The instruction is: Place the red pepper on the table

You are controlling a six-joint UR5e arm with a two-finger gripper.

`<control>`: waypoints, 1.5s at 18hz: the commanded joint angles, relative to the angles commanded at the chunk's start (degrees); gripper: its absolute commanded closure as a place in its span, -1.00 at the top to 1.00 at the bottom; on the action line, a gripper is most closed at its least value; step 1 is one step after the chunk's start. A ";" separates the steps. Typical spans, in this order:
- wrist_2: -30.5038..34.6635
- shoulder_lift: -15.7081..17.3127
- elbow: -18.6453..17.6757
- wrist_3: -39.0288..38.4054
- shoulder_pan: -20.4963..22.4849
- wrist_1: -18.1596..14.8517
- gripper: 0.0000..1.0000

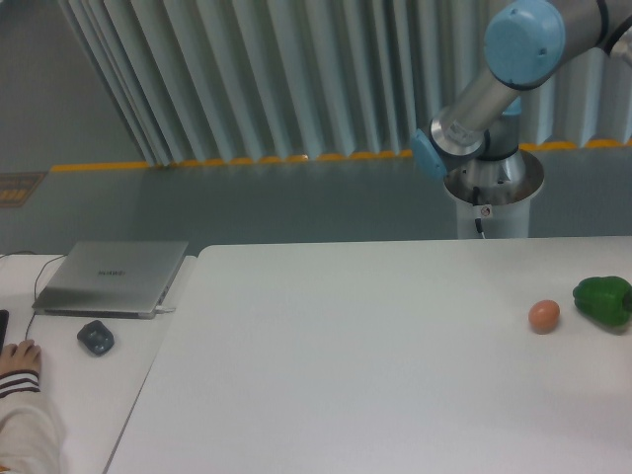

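The red pepper is out of view. The white table point(346, 365) fills the lower middle and right of the camera view. Only the arm's silver links and blue joint caps point(513, 35) show at the top right, rising from the base point(491, 188) behind the table. The gripper itself lies outside the frame.
A green bell pepper point(603, 300) and a small orange-pink egg-like ball point(543, 315) lie near the table's right edge. On the narrower desk at left are a closed laptop point(111, 276), a mouse point(96, 338) and a person's hand point(20, 357).
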 joint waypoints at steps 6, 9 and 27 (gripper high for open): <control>-0.27 4.75 -2.37 3.69 -0.26 -3.06 -0.23; -2.37 7.73 -2.73 4.57 -1.14 -8.25 -0.22; 16.68 15.48 -2.81 40.60 -18.01 -28.30 -0.23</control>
